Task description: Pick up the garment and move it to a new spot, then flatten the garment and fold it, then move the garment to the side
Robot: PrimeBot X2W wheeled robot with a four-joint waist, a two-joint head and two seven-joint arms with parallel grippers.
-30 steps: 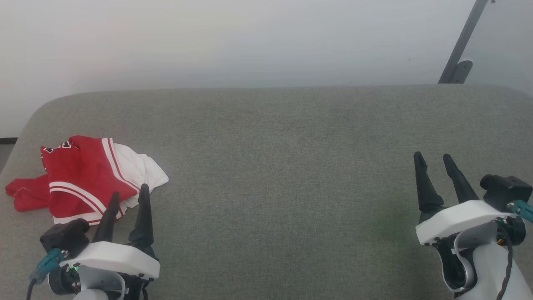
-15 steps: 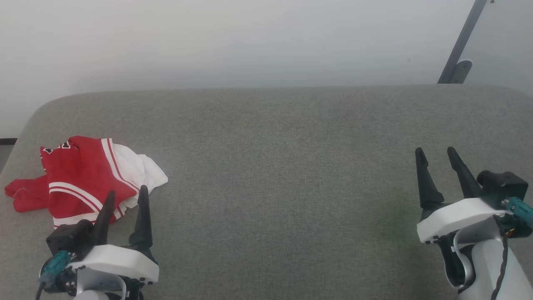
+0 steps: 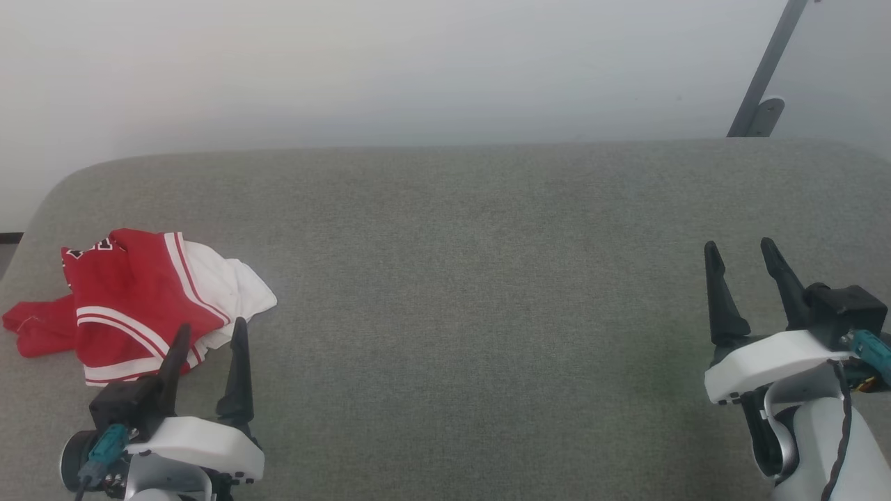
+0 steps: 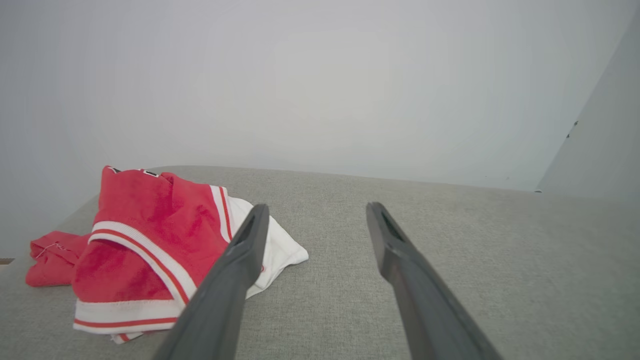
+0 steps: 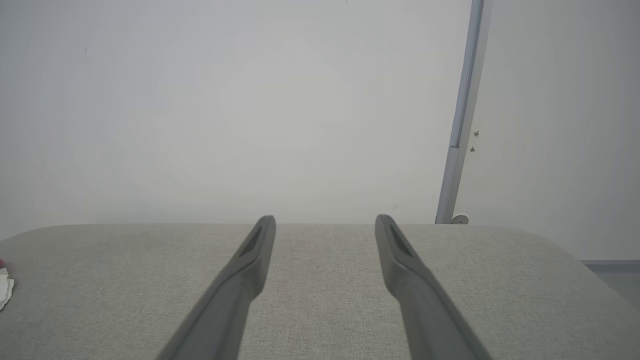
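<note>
Garment crumpled at left end of cushion, so left gripper spread just beside for pickup, right gripper spread, idle, well apart.

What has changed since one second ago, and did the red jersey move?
The left gripper only turned a little in place; the right gripper eased a little forward and to its right. Both jaws are open and empty; nothing was taken or let go. The garment stayed crumpled at the left of the grey surface; its small shift in the head view is camera motion.
</note>
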